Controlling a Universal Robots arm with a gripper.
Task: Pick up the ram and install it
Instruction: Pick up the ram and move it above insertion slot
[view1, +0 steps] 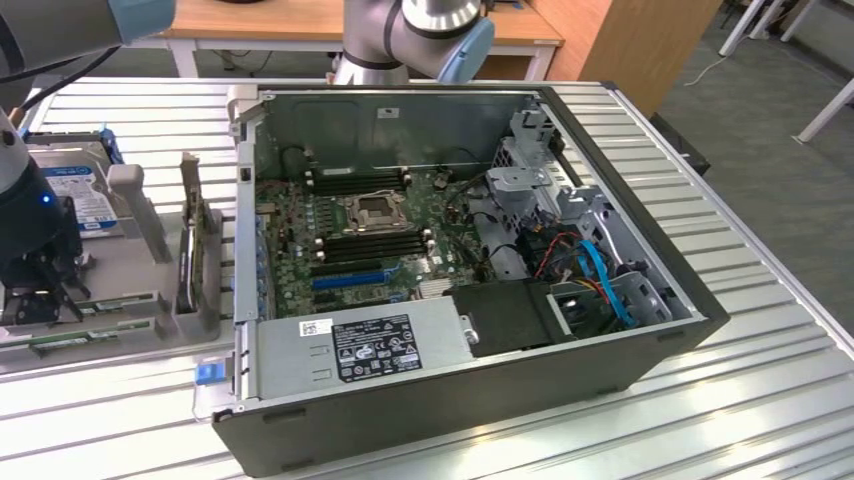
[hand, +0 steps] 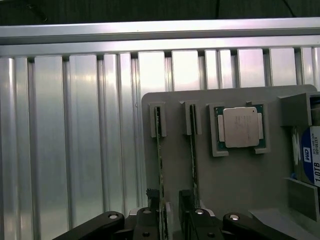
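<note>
Two green ram sticks (view1: 107, 302) stand on edge in the grey tray (view1: 147, 215) on the tabletop (view1: 747, 400). In the exterior view they are directly under the end effector (view1: 44, 295). From here I cannot tell which stick it is lined up with. The open computer case (view1: 467, 400) stands well apart from the end effector, toward the exterior view's right. Its motherboard (view1: 360, 240) shows dark memory slots beside the processor socket.

In the wrist view the end effector (hand: 167, 200) is spread apart and holds nothing. The ram (hand: 160, 150) passes between its fingers (hand: 150, 196), and it seems to lie closer to one finger than to the other. The second stick (hand: 192, 150) runs just outside the other finger. Beyond the fingertips, both sticks end in narrow slots of the tray. The silver processor chip (hand: 241, 127) and the hard drive (hand: 306, 155) lie further off, on the second stick's side.

To do the grasp well, I judge that the end effector should first be centred over the ram, so that both fingers meet its flat faces together. The descent should be straight, because the outer finger has little room beside the second stick. A thin board can bend or twist, so the closing should be gentle and the lift vertical, until the ram is free of its slots.
</note>
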